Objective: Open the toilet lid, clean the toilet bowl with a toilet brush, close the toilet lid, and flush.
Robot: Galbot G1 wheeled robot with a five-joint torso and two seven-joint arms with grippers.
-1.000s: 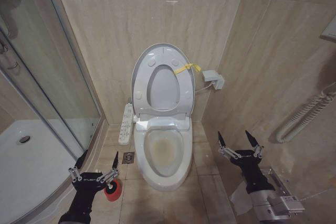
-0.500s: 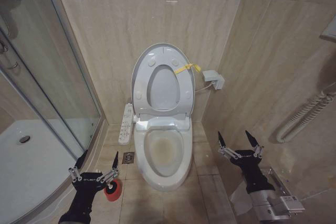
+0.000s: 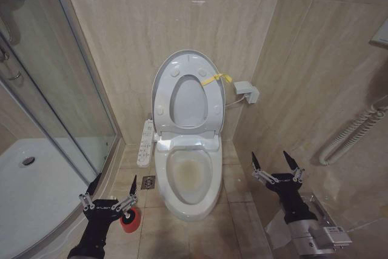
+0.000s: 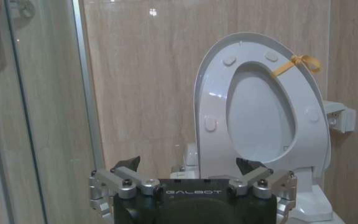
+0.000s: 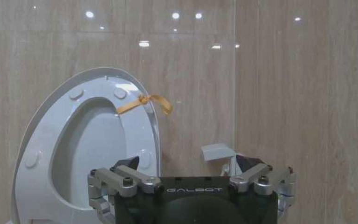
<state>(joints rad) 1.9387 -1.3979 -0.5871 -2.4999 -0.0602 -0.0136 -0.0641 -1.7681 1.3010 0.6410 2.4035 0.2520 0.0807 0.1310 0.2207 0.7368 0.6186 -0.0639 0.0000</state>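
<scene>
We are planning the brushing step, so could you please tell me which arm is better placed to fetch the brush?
Probably the left: the left gripper hangs open beside the red holder cup, while the right gripper is across the toilet bowl.

White toilet lid (image 3: 188, 92), yellow ribbon (image 3: 216, 79)

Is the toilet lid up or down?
Up. The toilet lid stands raised against the wall, ring seat lifted with it, leaving the stained toilet bowl exposed.

The bowl (image 3: 189, 177) lies open from above, lid (image 3: 188, 92) upright against the wall; shower glass (image 3: 66, 89) crowds its left side.
</scene>
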